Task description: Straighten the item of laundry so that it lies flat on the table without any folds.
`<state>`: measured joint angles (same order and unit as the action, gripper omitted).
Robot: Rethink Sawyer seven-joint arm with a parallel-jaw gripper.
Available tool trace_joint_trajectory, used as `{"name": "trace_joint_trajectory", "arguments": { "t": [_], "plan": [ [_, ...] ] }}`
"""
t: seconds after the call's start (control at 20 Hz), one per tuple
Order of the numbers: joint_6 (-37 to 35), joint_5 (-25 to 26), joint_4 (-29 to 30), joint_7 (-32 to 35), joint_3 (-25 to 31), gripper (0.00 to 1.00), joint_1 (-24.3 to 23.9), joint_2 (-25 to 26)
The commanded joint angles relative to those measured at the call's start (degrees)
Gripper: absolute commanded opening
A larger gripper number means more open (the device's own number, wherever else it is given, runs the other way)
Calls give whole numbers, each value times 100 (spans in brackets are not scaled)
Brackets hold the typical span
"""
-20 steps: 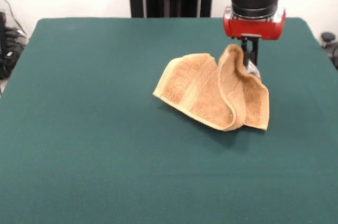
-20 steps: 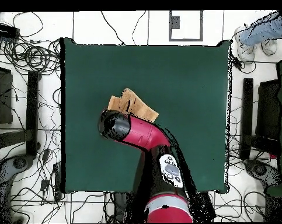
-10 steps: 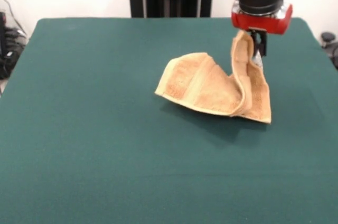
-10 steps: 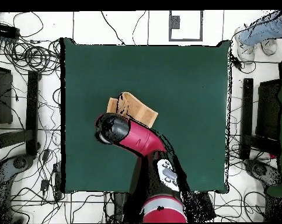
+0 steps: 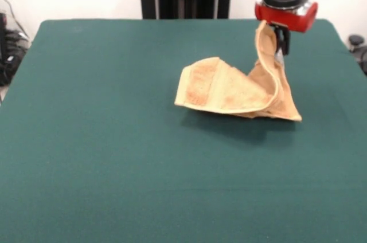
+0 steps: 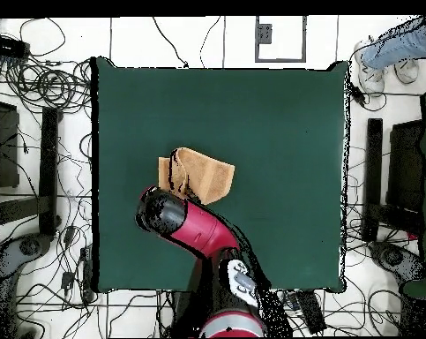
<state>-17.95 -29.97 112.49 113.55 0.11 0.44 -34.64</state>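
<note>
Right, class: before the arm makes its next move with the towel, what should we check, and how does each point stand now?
1. Gripper holds the towel: ok, one corner is pinched and lifted up under the wrist.
2. Towel partly resting on the table: ok, its lower edge lies on the felt while the held corner stands up.
3. Towel flat, no folds: not ok, it is bunched, with a flap folded over on the front view's left.
4. Room to pull it out: ok, open felt lies on every side.
5. Nothing else lying on the table: ok.
6. How firm the grasp is: cannot tell.
</note>
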Motion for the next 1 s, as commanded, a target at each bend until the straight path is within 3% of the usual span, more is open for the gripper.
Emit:
{"name": "trace_joint_trajectory", "arguments": {
  "t": [0.05, 0.25, 0.75, 1.0],
  "plan": [
    [1246, -504, 1291, 2088, 835, 0, -54, -146],
    [1279, -647, 1612, 2380, 1060, 0, -120, -260],
    [1177, -1037, 1992, 3149, 1019, 0, 215, -486],
    [1395, -1173, 2221, 3601, 1313, 0, 222, -600]
  ]
}}
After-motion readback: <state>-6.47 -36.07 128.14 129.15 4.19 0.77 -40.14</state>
